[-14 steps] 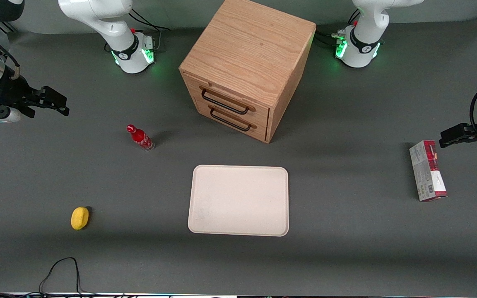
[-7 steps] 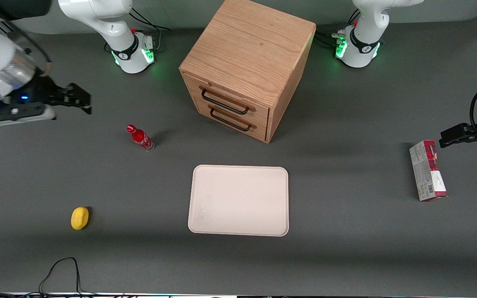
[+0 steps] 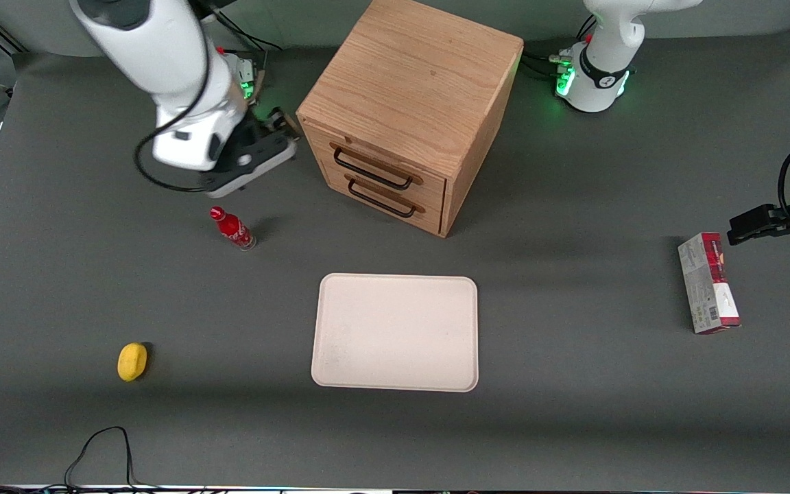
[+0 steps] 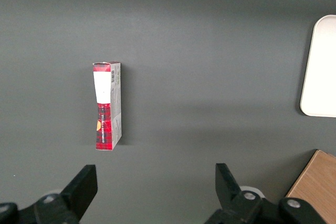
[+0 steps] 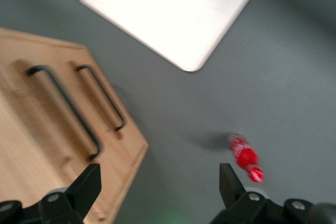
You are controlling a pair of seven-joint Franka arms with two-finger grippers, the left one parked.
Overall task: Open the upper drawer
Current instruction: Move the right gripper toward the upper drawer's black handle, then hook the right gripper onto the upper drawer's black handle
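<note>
Claw (image 3: 278, 130) hanging spread open beside the oak cabinet (image 3: 415, 82), gripping nothing.
The upper drawer (image 3: 376, 167) is sitting shut above the lower drawer (image 3: 385, 197), both of the 2 hiding their contents. A tray (image 3: 395, 333) is lying bare on the desk (image 3: 573, 412), nearer the camera; a red bottle (image 3: 232, 228) is standing near the claw.

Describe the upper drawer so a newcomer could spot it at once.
Find the boxy oak cabinet standing farther from the front camera than the white tray. Its front carries two stacked drawers with black bar handles. The upper drawer is the topmost one, just under the cabinet's top; the open end effector hovers beside it.
</note>
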